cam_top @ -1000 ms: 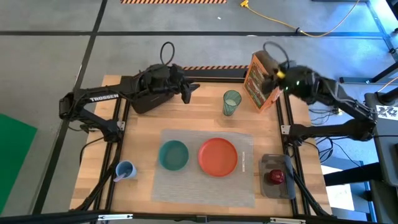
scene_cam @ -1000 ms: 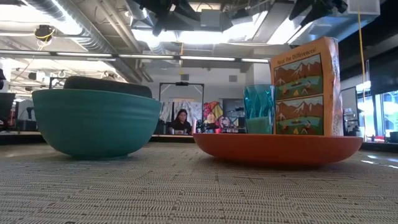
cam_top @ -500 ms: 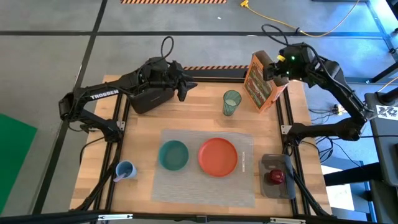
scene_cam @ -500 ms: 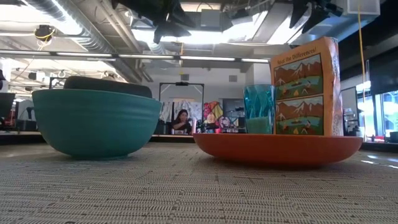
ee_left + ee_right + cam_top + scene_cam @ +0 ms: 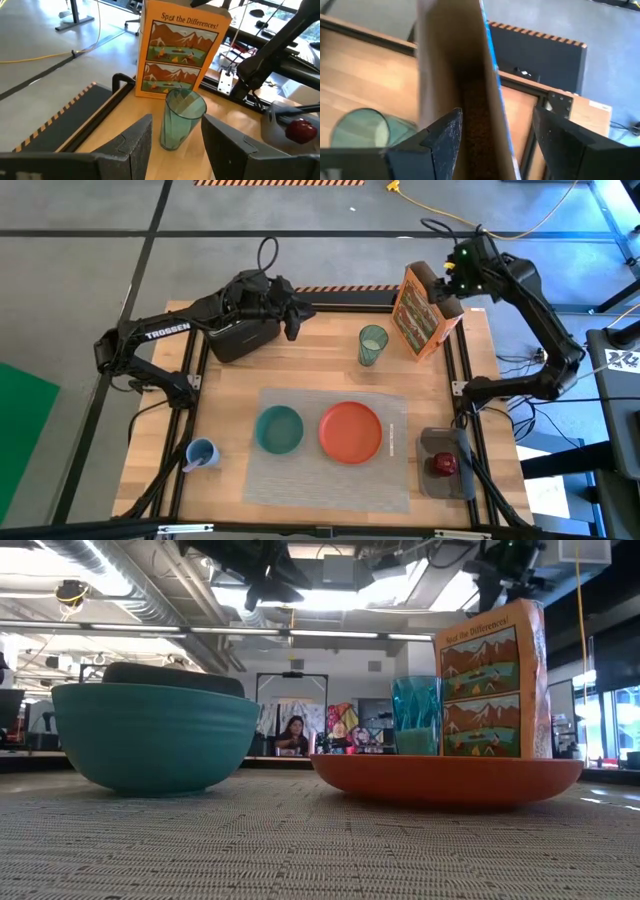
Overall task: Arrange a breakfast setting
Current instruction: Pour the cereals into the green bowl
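On the grey placemat (image 5: 330, 470) stand the teal bowl (image 5: 279, 430) and the orange-red plate (image 5: 351, 432). The green glass (image 5: 372, 345) stands upright on the wood beyond the mat. The red apple (image 5: 443, 465) lies on a grey tray at the table's right edge. My left gripper (image 5: 295, 325) hovers open beside the black toaster (image 5: 245, 338), pointing at the glass (image 5: 182, 120) from a distance. My right gripper (image 5: 447, 288) hangs open just above the open top of the orange cereal box (image 5: 465, 75), its fingers pointing down at it.
The cereal box (image 5: 420, 310) stands at the far right corner, close to the glass. A blue cup (image 5: 201, 453) sits near the left edge. The grey tray (image 5: 445, 480) overhangs the right frame rail. Bare wood lies between toaster, glass and mat.
My right arm has swung toward the table's far right corner, and its gripper has tipped more steeply downward over the cereal box's top, still open. My left gripper has swung slightly back toward the toaster. No object has moved.
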Robot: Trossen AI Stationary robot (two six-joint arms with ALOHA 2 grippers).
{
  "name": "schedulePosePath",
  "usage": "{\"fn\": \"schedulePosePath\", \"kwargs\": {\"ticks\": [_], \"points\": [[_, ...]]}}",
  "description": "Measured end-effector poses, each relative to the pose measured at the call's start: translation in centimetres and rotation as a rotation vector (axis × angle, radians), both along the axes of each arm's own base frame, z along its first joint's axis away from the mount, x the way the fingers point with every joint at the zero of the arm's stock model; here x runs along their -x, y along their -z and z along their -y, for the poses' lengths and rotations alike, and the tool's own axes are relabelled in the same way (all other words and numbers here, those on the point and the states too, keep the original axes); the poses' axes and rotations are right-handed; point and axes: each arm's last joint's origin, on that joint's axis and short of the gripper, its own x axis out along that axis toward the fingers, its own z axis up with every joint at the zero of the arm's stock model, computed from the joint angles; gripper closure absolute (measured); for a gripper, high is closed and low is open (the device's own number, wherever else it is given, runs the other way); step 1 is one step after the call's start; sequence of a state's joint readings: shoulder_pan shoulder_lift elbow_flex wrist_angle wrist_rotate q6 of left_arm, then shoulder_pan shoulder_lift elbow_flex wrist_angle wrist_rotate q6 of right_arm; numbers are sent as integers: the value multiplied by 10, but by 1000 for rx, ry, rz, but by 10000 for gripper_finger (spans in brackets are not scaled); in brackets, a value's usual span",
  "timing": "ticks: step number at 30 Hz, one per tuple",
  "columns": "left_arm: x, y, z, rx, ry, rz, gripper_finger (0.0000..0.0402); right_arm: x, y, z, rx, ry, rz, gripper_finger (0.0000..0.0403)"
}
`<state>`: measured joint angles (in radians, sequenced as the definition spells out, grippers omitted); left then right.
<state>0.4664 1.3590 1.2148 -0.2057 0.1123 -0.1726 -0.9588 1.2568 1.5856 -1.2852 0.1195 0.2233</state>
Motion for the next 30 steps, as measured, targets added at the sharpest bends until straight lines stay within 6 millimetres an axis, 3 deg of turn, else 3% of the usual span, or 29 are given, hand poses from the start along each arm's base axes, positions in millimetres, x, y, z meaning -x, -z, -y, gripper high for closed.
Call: {"fn": "schedulePosePath", "kwargs": {"ticks": [4,7,16,20,23,30], "points": [[1,2,0,10,0,-20,236,-3,6,6,-32,-26,-25,184],[1,3,1,15,-1,-31,236,-6,11,10,-64,-35,-55,218],[2,5,1,20,-21,-52,237,-16,23,24,-93,-78,-127,386],[1,6,2,32,-63,-54,237,-14,19,22,-50,-97,-140,396],[1,6,3,19,-63,-59,237,-8,6,15,12,-108,-157,400],[0,4,3,-2,-51,-55,237,10,-50,-10,246,-125,-70,402]]}}
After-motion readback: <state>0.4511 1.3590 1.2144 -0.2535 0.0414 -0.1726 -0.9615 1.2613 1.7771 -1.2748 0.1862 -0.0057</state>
